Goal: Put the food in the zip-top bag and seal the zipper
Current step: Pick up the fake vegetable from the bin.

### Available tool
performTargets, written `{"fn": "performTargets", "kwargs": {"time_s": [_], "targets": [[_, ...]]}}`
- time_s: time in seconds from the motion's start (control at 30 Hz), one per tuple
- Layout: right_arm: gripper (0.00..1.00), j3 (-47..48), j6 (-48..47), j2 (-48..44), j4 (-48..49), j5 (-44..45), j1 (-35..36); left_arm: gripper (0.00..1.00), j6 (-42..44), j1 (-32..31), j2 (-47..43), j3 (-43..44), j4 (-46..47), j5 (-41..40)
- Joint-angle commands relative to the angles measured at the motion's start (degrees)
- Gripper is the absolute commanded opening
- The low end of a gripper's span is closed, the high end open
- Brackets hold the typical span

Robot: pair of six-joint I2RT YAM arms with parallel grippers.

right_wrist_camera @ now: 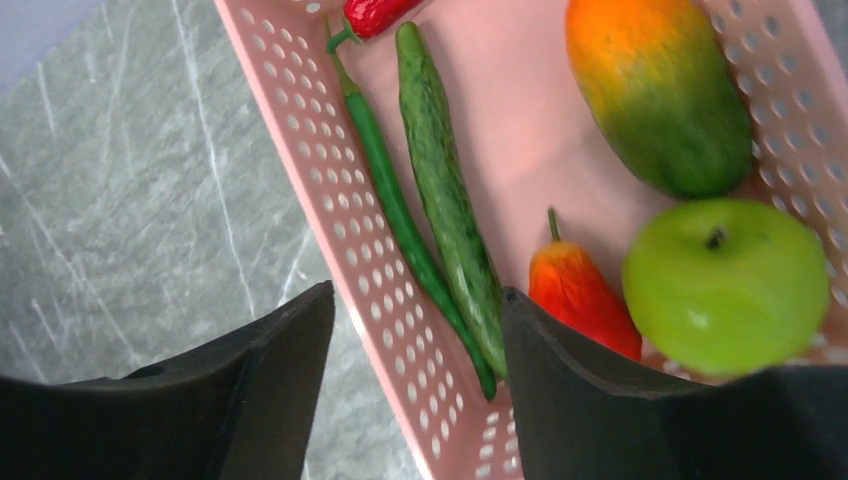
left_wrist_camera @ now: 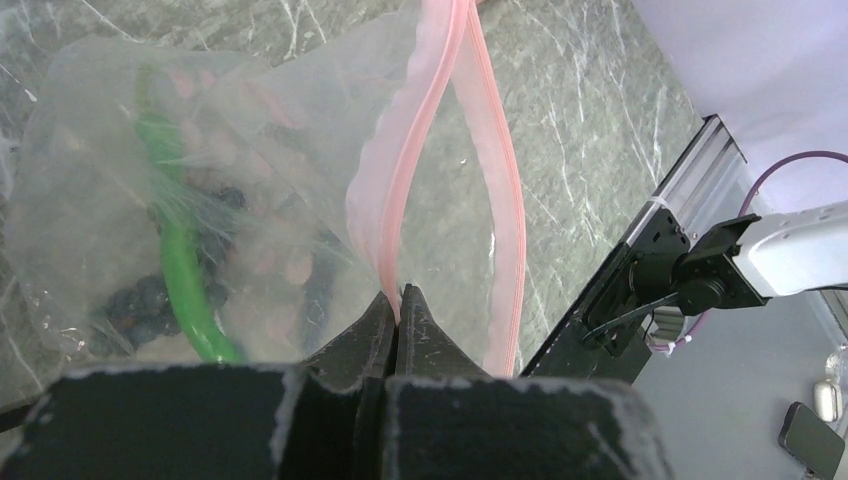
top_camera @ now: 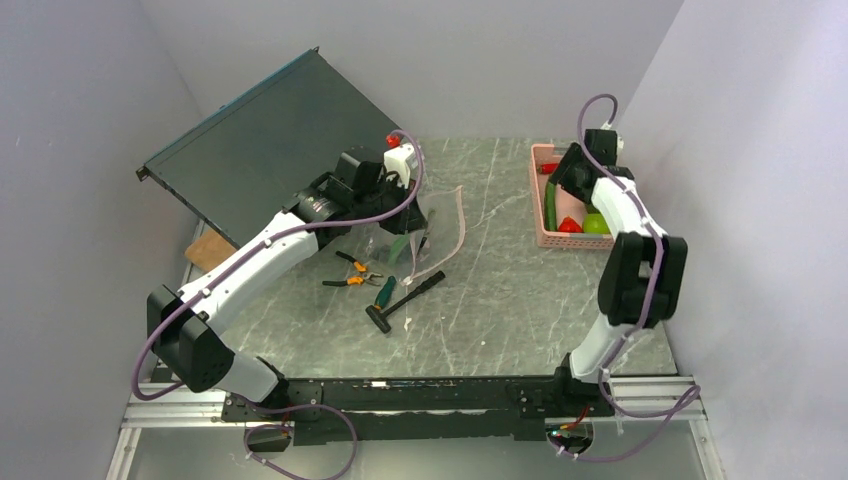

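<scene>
The clear zip-top bag (left_wrist_camera: 200, 150) hangs from my left gripper (left_wrist_camera: 398, 300), which is shut on one lip of the pink zipper (left_wrist_camera: 420, 120). The mouth gapes open. Inside the bag lie a dark grape bunch (left_wrist_camera: 140, 300) and a long green piece (left_wrist_camera: 180, 270). In the top view the bag (top_camera: 395, 245) is at mid-table under my left gripper (top_camera: 415, 222). My right gripper (right_wrist_camera: 415, 340) is open, its jaws either side of the pink basket's wall (right_wrist_camera: 330, 130). The basket holds a cucumber (right_wrist_camera: 445, 190), thin green chili (right_wrist_camera: 385, 190), red chili (right_wrist_camera: 375, 12), mango (right_wrist_camera: 660, 90), green apple (right_wrist_camera: 725, 285) and an orange-red piece (right_wrist_camera: 580, 295).
Orange-handled pliers (top_camera: 350, 272), a green-handled screwdriver (top_camera: 385, 292) and a black tool (top_camera: 408, 300) lie just in front of the bag. A dark panel (top_camera: 260, 150) leans at the back left. The basket (top_camera: 542, 215) stands at the back right, close to the wall.
</scene>
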Motion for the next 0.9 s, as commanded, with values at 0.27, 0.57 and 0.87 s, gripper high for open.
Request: {"fn": "performTargets", "kwargs": {"time_s": [0.27,0.57,0.87], "targets": [[0.59,18.2,-9.7,22.0,-5.6,-3.8,-1.0,0.00,0.4,-0.1,1.4,2.2,1.0,1.8],[0.52,19.6,-11.4,27.0,-5.5,-2.3,0.0,0.00,0.2,-0.1,2.9,2.3,1.0,2.4],[0.16,21.7,-13.2,26.1,-7.4,1.4,0.6,0.00,0.3,-0.1,3.0,2.4,0.7,1.9]]}}
